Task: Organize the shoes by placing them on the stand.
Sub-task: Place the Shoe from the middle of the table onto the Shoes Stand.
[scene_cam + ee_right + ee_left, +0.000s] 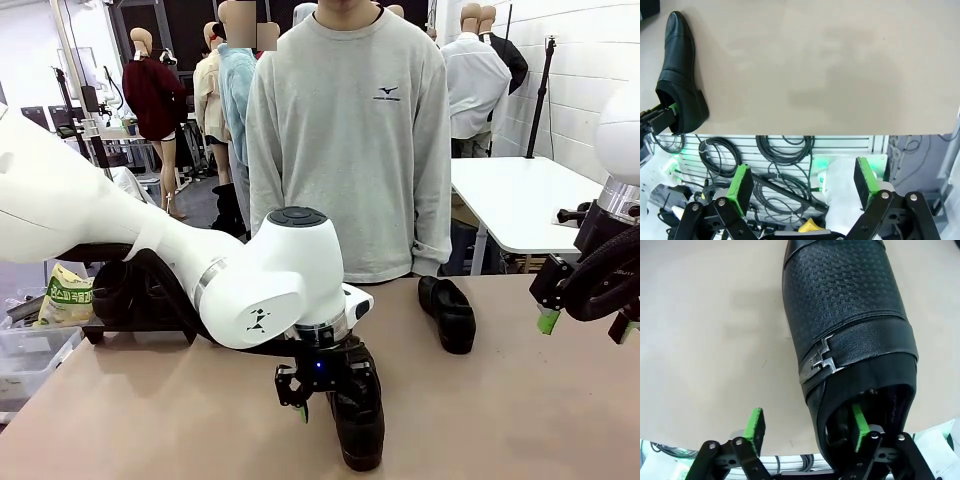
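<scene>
Front view, left arm (262,285) low, jaws astride shoe (358,425) rim

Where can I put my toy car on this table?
Bare table in front of the stand, left of the near shoe. More right of that shoe, in front of the far shoe. Crowded where the left jaws straddle the near shoe's side.

- Grey crew-neck sweatshirt (340,170) on the person across the table: a small dark chest emblem (386,92); any lettering with it is too small to read.
- Rounded white joint housing of the left arm (290,270): a small black angular maker's mark (258,320).
- Yellow-and-green printed packet (66,297) at the left edge: print too blurred to read.
</scene>
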Action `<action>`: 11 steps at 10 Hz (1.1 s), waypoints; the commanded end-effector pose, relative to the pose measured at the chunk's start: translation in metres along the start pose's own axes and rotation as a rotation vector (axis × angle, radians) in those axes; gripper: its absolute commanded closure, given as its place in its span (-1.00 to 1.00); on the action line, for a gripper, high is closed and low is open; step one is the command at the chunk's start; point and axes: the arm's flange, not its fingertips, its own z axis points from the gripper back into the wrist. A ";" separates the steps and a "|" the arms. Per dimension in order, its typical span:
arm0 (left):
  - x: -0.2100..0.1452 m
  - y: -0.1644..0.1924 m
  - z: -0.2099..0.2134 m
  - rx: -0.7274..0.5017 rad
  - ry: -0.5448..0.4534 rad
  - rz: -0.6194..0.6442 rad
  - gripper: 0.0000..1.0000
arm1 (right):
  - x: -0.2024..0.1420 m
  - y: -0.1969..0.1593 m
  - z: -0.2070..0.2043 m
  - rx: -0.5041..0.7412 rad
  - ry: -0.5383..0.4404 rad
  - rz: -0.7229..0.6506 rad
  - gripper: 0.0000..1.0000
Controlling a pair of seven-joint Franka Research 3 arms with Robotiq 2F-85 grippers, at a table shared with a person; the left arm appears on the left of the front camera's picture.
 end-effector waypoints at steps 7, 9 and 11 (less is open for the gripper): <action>0.010 0.001 0.012 0.032 0.057 0.008 1.00 | -0.001 -0.002 0.000 0.006 0.005 0.010 -1.00; 0.011 0.002 0.013 0.038 0.094 0.007 1.00 | -0.001 -0.002 0.000 0.006 0.005 0.010 -1.00; 0.010 0.002 0.012 0.030 0.128 -0.005 1.00 | -0.001 -0.002 0.000 0.006 0.005 0.010 -1.00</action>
